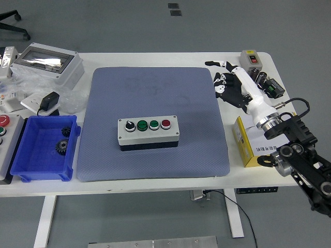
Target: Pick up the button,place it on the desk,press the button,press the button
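Observation:
The button box [149, 132] is grey with a black base. It lies on the blue mat [152, 121] near its middle. It carries a black knob, two green buttons and a red button [165, 124] at its right end. My right hand [227, 82] is raised over the table's right side, far from the box. Its index finger points out to the left, the other fingers are curled, and it holds nothing. The left arm is out of view.
A blue bin [44, 149] with black gears stands at the left. A grey enclosure [47, 63] sits at the back left. A switch box [252, 60] and small black parts [271, 88] lie at the back right. A yellow box [248, 142] stands under my right forearm.

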Controlling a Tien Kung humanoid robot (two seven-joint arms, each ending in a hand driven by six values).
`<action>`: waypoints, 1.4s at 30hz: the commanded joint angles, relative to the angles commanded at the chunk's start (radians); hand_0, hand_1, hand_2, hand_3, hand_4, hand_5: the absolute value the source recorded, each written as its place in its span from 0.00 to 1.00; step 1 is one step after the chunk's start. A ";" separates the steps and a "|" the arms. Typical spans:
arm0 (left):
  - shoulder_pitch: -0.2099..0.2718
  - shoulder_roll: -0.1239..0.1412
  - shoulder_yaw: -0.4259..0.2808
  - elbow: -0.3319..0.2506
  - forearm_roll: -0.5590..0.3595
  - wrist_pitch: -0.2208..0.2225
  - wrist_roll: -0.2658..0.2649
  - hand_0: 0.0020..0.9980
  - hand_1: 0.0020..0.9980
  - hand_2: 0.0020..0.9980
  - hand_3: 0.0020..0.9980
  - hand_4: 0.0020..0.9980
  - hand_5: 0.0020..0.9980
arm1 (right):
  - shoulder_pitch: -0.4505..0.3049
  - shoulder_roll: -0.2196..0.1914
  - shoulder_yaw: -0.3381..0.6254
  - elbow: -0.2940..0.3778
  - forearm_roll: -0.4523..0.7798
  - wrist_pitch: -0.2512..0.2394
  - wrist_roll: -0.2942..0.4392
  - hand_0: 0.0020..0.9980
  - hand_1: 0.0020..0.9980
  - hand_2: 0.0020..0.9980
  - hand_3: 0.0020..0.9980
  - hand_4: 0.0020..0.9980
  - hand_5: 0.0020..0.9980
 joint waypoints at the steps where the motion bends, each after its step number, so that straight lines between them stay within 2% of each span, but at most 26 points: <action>1: -0.001 0.001 -0.003 0.002 0.005 0.000 -0.004 0.48 0.47 0.49 0.71 0.00 0.00 | -0.024 0.002 0.032 0.002 0.018 -0.001 0.021 0.31 0.53 0.66 0.93 0.52 0.07; 5: -0.005 0.002 -0.010 0.004 0.020 0.000 -0.009 0.48 0.47 0.49 0.71 0.00 0.00 | -0.109 0.012 0.140 0.003 0.057 -0.006 0.077 0.31 0.53 0.66 0.93 0.52 0.07; 6: -0.005 0.001 -0.011 0.003 0.020 0.000 -0.008 0.48 0.47 0.49 0.71 0.00 0.00 | -0.119 0.017 0.158 0.003 0.060 -0.007 0.083 0.64 0.72 0.80 0.93 0.57 0.11; 11: -0.004 -0.001 -0.010 -0.001 0.016 0.008 0.003 0.48 0.47 0.49 0.71 0.00 0.00 | -0.157 0.043 0.250 -0.002 0.076 -0.015 0.108 0.64 0.72 0.80 0.93 0.57 0.11; 12: -0.003 -0.001 -0.009 -0.002 0.014 0.012 0.006 0.48 0.47 0.49 0.71 0.00 0.00 | -0.160 0.046 0.258 -0.005 0.082 -0.015 0.112 0.75 0.76 0.81 0.84 0.58 0.25; 23: 0.003 -0.004 0.008 -0.009 -0.015 0.034 0.030 0.49 0.47 0.48 0.71 0.00 0.00 | -0.170 0.057 0.266 -0.008 0.102 -0.016 0.136 0.75 0.76 0.80 0.80 0.58 0.27; 24: 0.003 -0.004 0.007 -0.009 -0.015 0.035 0.029 0.49 0.47 0.48 0.71 0.00 0.00 | -0.171 0.058 0.265 -0.009 0.103 -0.015 0.137 0.75 0.76 0.80 0.78 0.60 0.30; 41: 0.006 -0.009 0.016 -0.011 -0.021 0.038 0.038 0.50 0.47 0.48 0.71 0.00 0.00 | -0.172 0.067 0.271 -0.012 0.102 -0.009 0.141 0.76 0.75 0.79 0.78 0.63 0.35; 42: 0.007 -0.009 0.018 -0.011 -0.022 0.039 0.039 0.49 0.47 0.48 0.71 0.00 0.00 | -0.172 0.068 0.271 -0.013 0.102 -0.010 0.141 0.76 0.75 0.79 0.79 0.66 0.41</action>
